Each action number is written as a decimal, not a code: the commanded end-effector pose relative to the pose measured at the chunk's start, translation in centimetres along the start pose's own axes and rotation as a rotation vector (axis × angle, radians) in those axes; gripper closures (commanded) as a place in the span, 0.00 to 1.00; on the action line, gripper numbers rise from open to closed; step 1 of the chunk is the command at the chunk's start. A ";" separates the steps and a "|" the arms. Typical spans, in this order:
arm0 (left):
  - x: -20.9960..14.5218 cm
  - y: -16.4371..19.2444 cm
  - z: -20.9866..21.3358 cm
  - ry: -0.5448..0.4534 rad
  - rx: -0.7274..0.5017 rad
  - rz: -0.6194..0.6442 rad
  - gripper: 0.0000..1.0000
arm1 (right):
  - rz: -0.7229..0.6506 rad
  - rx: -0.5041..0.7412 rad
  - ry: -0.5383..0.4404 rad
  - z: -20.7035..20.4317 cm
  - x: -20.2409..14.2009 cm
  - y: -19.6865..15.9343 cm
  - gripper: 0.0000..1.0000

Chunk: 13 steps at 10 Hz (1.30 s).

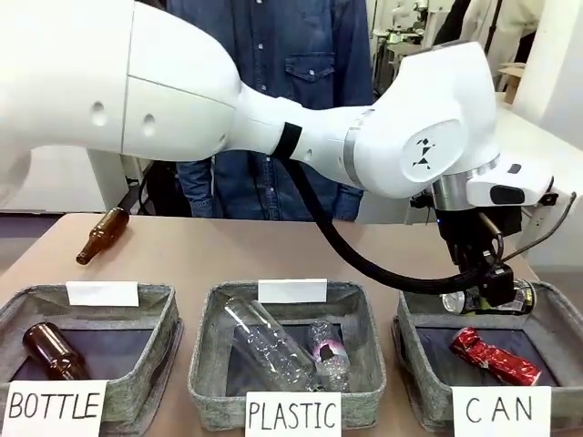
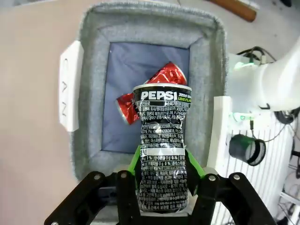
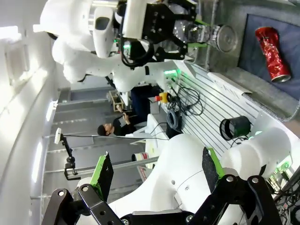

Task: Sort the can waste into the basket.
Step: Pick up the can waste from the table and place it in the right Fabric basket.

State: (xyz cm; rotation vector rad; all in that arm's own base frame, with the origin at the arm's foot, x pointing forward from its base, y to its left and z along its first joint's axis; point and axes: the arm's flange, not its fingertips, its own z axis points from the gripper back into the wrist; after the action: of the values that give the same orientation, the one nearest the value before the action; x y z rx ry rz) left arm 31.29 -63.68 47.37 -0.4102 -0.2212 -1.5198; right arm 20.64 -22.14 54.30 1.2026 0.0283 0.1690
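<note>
left pincer [image 2: 161,180] is clamping the black pepsi can [image 2: 162,145] over the can basket [image 2: 89,84], where the red can [image 2: 157,86] is lying. releasing near the rim, it could be bouncing out onto the worktop [image 1: 273,246]. right pincer [image 3: 157,176] is gaping wide, empty.

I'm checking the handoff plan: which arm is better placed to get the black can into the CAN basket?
Left. The left gripper is shut on the black can directly above the CAN basket, where the red can lies. The right gripper is open, empty.
</note>
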 end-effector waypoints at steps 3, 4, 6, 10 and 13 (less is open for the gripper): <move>0.5 -0.7 -1.3 0.009 0.059 -0.026 0.62 | 0.007 0.011 -0.018 0.2 -0.2 0.3 0.00; 0.5 -0.8 -1.3 -0.002 0.062 -0.031 0.62 | 0.007 0.011 -0.018 0.2 -0.2 0.3 0.00; 0.4 -1.0 -1.4 -0.004 0.084 -0.041 0.03 | 0.007 0.011 -0.018 0.2 -0.2 0.3 0.00; -0.1 -0.9 -1.6 -0.003 0.070 -0.030 0.00 | 0.007 0.011 -0.018 0.2 -0.2 0.3 0.00; -0.5 -0.9 -1.1 -0.001 0.067 -0.024 0.00 | 0.007 0.011 -0.018 0.2 -0.2 0.3 0.00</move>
State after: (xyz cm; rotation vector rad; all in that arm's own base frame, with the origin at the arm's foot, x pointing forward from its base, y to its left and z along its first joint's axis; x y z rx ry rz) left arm 30.76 -64.59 46.22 -0.3712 -0.2654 -1.5480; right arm 20.40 -22.35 54.31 1.2029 0.0211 0.1610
